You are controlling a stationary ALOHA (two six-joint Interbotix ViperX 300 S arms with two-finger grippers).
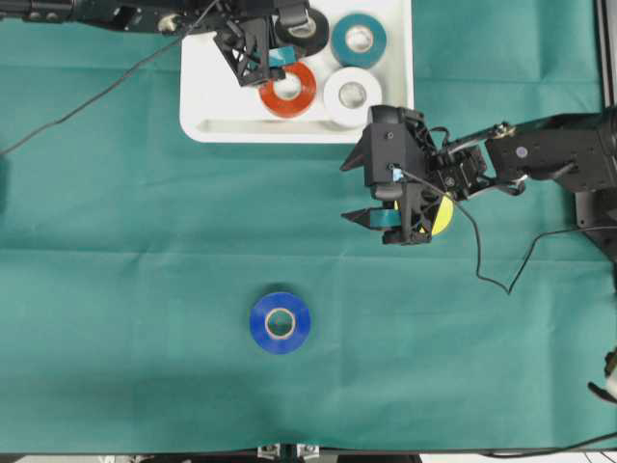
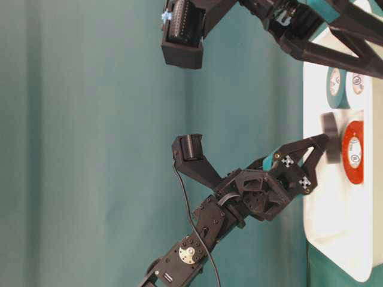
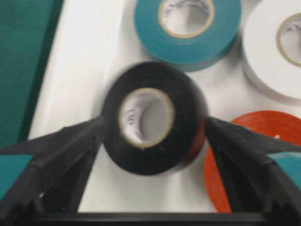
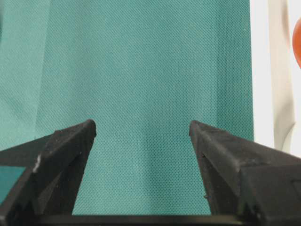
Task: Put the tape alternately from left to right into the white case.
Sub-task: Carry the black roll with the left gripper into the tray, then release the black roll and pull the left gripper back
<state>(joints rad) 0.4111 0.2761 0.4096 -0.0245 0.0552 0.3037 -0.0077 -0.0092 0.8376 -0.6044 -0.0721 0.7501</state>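
The left gripper [image 3: 153,129] is standing spread around the black tape [image 3: 153,117] inside the white case [image 1: 207,106], about midway from left to right. The right gripper [image 4: 141,129] is gaping over bare cloth [image 1: 116,241] near the case's lower edge.

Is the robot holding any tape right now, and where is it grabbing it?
Nothing is held. The left gripper stands open around the black roll in the case; the right gripper is open and empty.
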